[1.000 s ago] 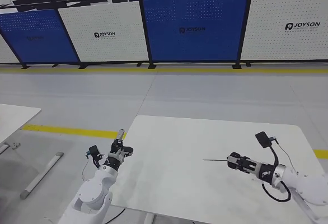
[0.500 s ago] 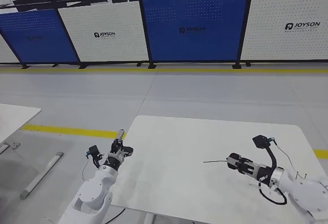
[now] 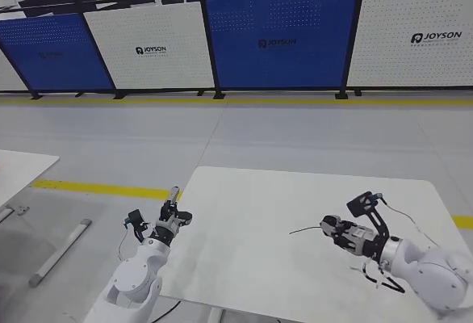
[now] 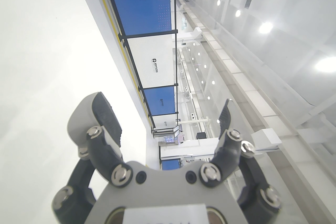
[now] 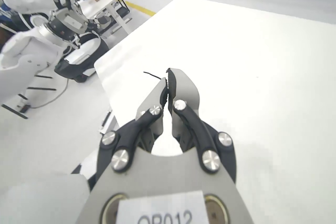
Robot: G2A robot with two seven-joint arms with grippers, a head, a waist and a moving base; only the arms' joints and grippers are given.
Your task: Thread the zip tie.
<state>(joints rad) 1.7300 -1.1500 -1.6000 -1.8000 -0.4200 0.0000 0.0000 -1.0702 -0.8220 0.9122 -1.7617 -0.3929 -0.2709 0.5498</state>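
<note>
Thin blk zip tie nipped in R pincer.

Right wrist rolls over
I watch my right gripper twist and creep inward over 1 second; the zip tie it pinches now sags, no longer straight.

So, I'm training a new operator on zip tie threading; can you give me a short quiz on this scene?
1. True or false: the right gripper is shut on the zip tie.
2. The left gripper is: A) open, holding nothing; B) shut on the zip tie; C) shut on nothing.
3. Fill in: the zip tie's free end sticks out over the white ___.
Key: 1 true; 2 A; 3 table.
</note>
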